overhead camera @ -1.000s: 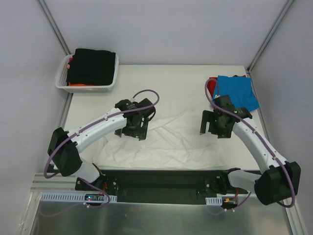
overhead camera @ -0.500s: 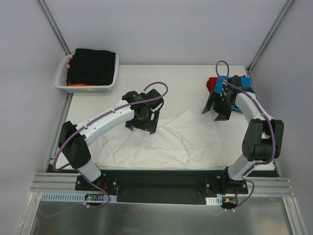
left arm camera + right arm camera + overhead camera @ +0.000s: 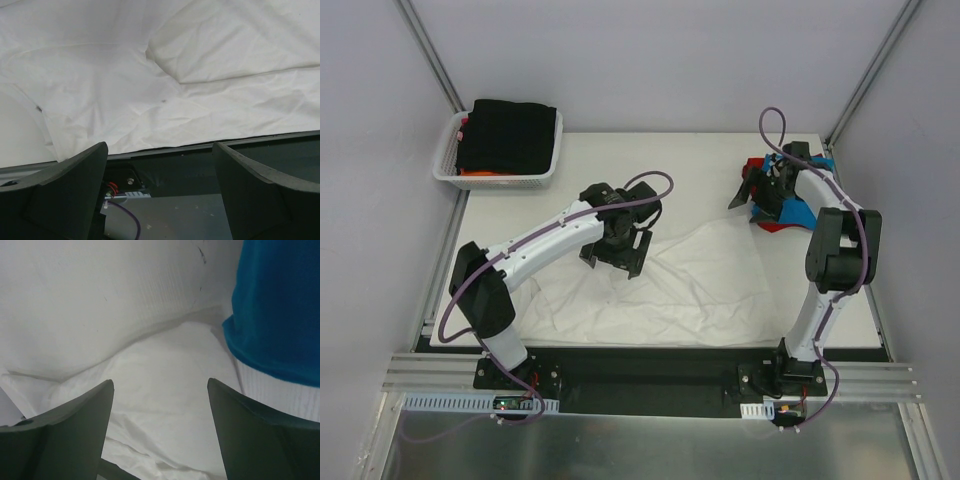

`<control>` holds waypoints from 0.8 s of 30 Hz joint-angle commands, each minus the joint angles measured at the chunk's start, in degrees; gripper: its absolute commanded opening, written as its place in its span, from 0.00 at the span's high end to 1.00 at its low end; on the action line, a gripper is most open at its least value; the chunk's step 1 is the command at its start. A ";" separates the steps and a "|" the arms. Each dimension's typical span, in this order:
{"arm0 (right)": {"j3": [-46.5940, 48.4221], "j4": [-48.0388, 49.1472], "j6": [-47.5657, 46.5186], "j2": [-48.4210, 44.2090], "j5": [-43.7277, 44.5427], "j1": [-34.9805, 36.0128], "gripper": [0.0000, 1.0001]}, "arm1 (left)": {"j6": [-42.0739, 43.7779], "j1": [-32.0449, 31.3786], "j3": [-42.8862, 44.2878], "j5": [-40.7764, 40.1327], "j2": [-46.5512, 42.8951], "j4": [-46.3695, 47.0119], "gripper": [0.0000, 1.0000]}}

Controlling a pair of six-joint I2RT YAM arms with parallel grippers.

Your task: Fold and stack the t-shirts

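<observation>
The big white t-shirt lies spread out and wrinkly across the lower middle of the table. A blue t-shirt sits at the upper right, right next to the white one's top corner. In the upper left, a white basket holds a folded black t-shirt on top of an orange one.

The left claw hangs over the top left edge of the white t-shirt. Its 2 fingers are spread wide with nothing between them. Its own camera looks down on creased white cloth. The right claw is up by the blue t-shirt. Its fingers are spread wide too, and they hold nothing. Its own camera shows white cloth below it and the blue one off to the right.

I think the job right now is to grab the blue t-shirt with the right claw, while the left one waits.

To do it well:
1. The right claw should come straight down on the edge and pinch the cloth firmly.
2. The right claw must go over the blue t-shirt, and not grab the white one by mistake.
3. The left claw should stay clear, so the right one has room.
4. Go slowly, because soft cloth slips and bunches up.
</observation>
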 commanded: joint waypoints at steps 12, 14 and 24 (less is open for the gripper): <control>0.62 4.22 1.13 3.94 1.00 -4.78 0.19 | 1.92 -1.56 2.92 0.95 0.17 -4.67 0.12; 0.61 3.78 1.22 4.29 1.53 -4.96 0.19 | 1.92 -1.56 2.83 1.21 0.43 -4.67 0.12; -3.24 7.82 3.41 4.47 -1.28 -5.05 0.19 | 2.18 -1.56 3.01 0.51 -0.71 -5.55 0.11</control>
